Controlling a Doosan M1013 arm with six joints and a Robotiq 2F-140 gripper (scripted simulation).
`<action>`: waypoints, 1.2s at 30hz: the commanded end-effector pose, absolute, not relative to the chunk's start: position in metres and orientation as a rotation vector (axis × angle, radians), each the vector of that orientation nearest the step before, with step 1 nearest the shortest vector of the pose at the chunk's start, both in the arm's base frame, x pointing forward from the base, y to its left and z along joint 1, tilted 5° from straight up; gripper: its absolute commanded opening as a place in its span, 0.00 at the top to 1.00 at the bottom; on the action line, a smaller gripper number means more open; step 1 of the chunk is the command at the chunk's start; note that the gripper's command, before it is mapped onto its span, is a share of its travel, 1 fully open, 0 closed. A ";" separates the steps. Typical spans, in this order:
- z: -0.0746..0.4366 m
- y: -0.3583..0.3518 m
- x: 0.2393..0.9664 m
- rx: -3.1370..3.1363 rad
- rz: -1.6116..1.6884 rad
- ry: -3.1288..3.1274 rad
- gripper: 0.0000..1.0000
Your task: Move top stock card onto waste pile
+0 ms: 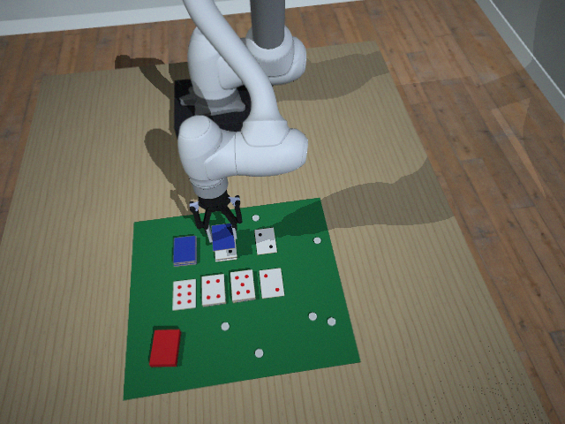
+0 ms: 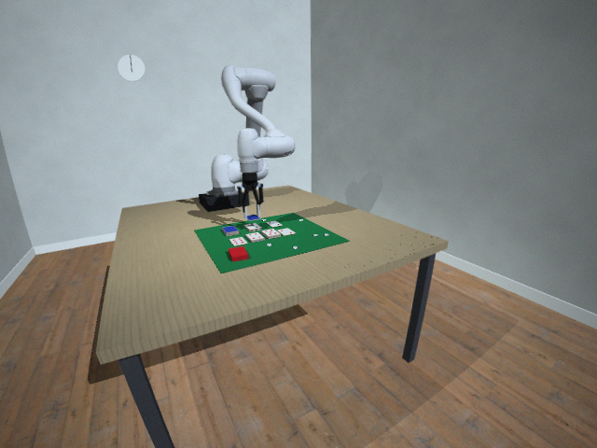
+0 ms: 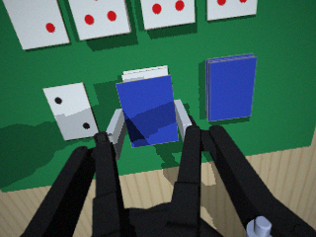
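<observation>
My gripper (image 1: 222,233) is shut on a blue-backed card (image 1: 222,237), gripping it by its two long edges. It holds the card in the air right above the white waste pile (image 1: 225,253), whose near edge with one black pip shows below it. In the wrist view the blue-backed card (image 3: 147,111) sits between the grey finger pads and covers most of the waste pile (image 3: 144,74). The blue face-down stock (image 1: 184,250) lies to the left of the waste pile; it also shows in the wrist view (image 3: 230,88). All lie on the green mat (image 1: 237,296).
A white card with two black pips (image 1: 265,240) lies right of the waste pile. A row of four red-pip cards (image 1: 228,288) lies farther from the arm. A red box (image 1: 164,347) and several white chips, such as one (image 1: 224,326), lie on the mat.
</observation>
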State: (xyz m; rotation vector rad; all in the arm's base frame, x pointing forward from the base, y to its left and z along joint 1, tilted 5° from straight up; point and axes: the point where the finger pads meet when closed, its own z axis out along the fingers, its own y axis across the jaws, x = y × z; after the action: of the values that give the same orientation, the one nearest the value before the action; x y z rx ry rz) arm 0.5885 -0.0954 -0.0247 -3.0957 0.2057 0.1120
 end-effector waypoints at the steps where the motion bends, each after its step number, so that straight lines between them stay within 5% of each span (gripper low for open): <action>1: -0.025 -0.095 0.589 -3.096 0.112 0.206 0.57; 36: -0.059 -0.094 0.586 -3.096 0.112 0.206 0.57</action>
State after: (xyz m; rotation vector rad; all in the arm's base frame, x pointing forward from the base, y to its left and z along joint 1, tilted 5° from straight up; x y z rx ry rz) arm 0.5862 -0.0940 -0.0573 -3.0957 0.2057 0.1121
